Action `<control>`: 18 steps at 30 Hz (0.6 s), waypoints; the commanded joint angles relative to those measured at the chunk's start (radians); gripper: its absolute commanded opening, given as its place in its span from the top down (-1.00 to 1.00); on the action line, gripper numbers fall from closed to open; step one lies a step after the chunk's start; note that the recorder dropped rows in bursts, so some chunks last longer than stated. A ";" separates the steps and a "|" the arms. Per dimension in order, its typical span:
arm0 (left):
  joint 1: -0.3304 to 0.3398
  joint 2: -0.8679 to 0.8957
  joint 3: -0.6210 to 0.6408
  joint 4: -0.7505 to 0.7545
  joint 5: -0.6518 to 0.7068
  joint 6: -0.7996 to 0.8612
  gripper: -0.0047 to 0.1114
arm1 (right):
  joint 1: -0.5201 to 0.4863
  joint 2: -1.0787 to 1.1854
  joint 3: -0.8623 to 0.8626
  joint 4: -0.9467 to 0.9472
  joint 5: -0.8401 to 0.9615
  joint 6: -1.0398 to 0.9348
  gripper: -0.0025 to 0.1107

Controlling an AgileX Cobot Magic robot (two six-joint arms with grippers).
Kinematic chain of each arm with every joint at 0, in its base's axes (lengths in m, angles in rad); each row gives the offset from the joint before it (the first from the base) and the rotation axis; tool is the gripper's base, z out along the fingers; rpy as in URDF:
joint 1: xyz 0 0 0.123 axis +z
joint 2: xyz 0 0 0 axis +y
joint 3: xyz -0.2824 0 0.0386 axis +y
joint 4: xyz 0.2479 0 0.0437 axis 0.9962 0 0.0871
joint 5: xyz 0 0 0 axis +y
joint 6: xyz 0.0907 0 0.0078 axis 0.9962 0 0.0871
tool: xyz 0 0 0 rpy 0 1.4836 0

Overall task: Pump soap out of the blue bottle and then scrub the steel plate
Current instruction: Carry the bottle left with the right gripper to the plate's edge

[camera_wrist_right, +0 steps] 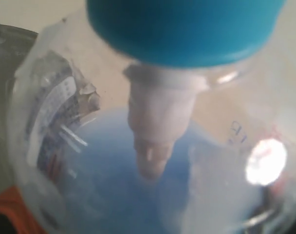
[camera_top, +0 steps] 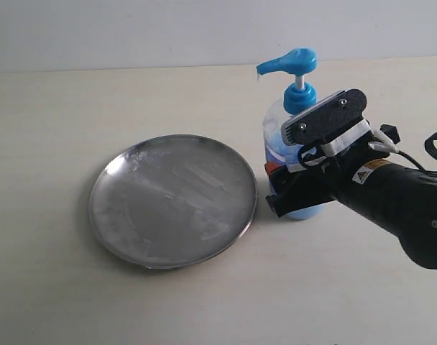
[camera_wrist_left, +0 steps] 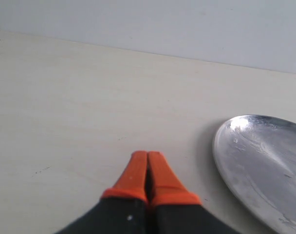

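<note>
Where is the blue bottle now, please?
The blue bottle stands right of centre in the exterior view, just right of the steel plate, between the jaws of the right gripper.

There is one blue bottle (camera_top: pixel 276 144), one steel plate (camera_top: pixel 173 201) and one table (camera_top: pixel 60 302) here.

On table (camera_top: pixel 204 309): plate (camera_top: pixel 173 201) flat, left of centre; bottle (camera_top: pixel 277 135) upright, just right of plate's rim. Around bottle's lower body, right gripper (camera_top: pixel 276 188), in from right.

Warning triangle sticker (camera_top: pixel 361 175) — right arm (camera_top: pixel 409 208)
</note>
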 commanded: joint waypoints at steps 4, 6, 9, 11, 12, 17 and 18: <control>0.002 -0.006 0.003 0.003 -0.002 0.002 0.92 | 0.061 -0.003 -0.001 0.121 -0.022 -0.084 0.96; 0.002 -0.006 0.003 0.003 -0.002 0.002 0.92 | 0.061 -0.003 -0.001 0.131 -0.015 -0.084 0.96; 0.002 -0.006 0.003 0.003 -0.002 0.002 0.92 | 0.061 -0.003 -0.001 0.166 -0.010 -0.084 0.96; 0.002 -0.006 0.003 0.003 -0.002 0.002 0.92 | 0.061 -0.005 -0.001 0.171 -0.008 -0.084 0.96; 0.002 -0.006 0.003 0.003 -0.002 0.002 0.92 | 0.061 -0.007 -0.001 0.171 -0.001 -0.084 0.96; 0.002 -0.006 0.003 0.003 -0.002 0.002 0.92 | 0.061 -0.026 -0.001 0.171 0.024 -0.084 0.96; 0.002 -0.006 0.003 0.003 -0.002 0.002 0.92 | 0.061 -0.028 -0.001 0.171 0.026 -0.084 0.96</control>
